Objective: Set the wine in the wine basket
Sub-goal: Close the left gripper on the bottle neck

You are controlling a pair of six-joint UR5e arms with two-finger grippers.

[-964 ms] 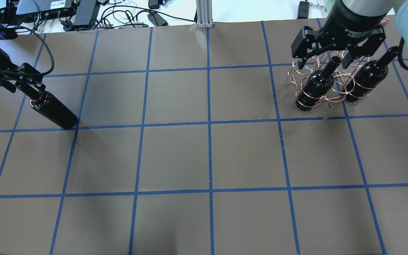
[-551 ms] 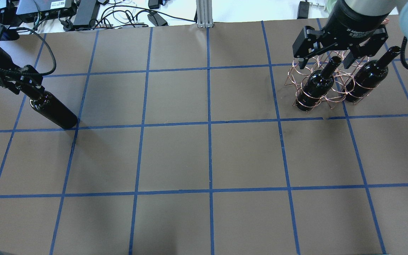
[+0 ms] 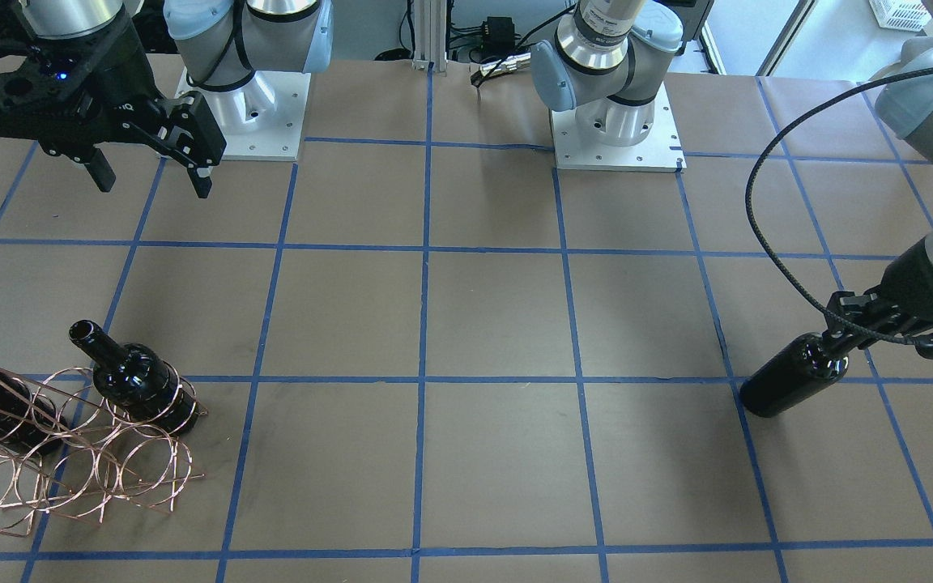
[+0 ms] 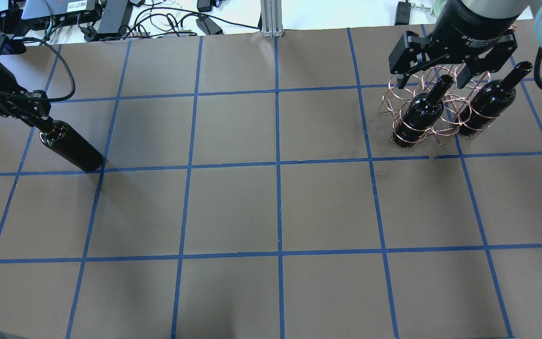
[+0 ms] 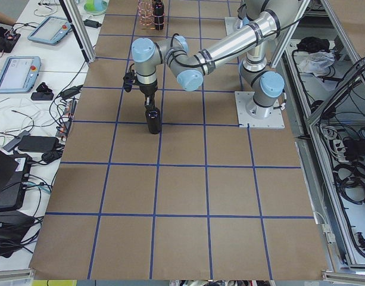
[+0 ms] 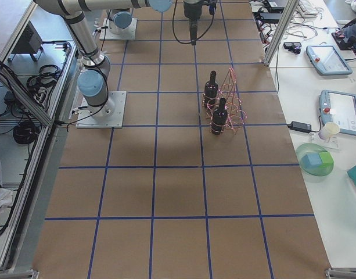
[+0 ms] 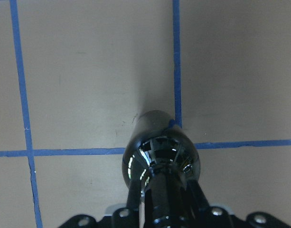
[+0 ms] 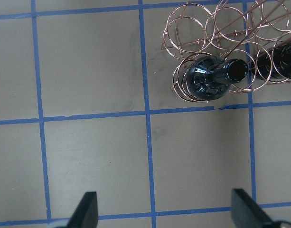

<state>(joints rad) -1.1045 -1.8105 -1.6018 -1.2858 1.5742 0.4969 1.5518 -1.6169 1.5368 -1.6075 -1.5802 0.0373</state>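
Standing well in from the left edge of the bench [image 4: 233,212], in its far half, the wine [image 4: 72,151] is upright with its base by a crossing of the blue tape lines [image 7: 176,57]. The left gripper [image 4: 41,118] is closing around its neck from above, fingers on either side of the glass in the left wrist view. The base rests on the bench. A broad stretch of brown bench with its tape grid lies between the wine and the basket [image 3: 70,478], so the two are well apart. The basket sits near the far edge, well in from the right edge. Beyond the far edge lie cables [image 4: 172,21], and a metal post [image 4: 269,19] stands at that edge's middle. The right gripper [image 3: 155,185] hangs high over the basket with its jaws spread wide and nothing between them. Its fingers [image 8: 88,209] frame bare bench in the right wrist view. In the basket, the first bottle [image 4: 419,110] stands mouth up through the hoops at the end nearer the bench's middle. The second bottle [image 4: 487,104] stands just beside it, toward the right edge, also ringed by hoops. The hoops on the basket's far side hold nothing.
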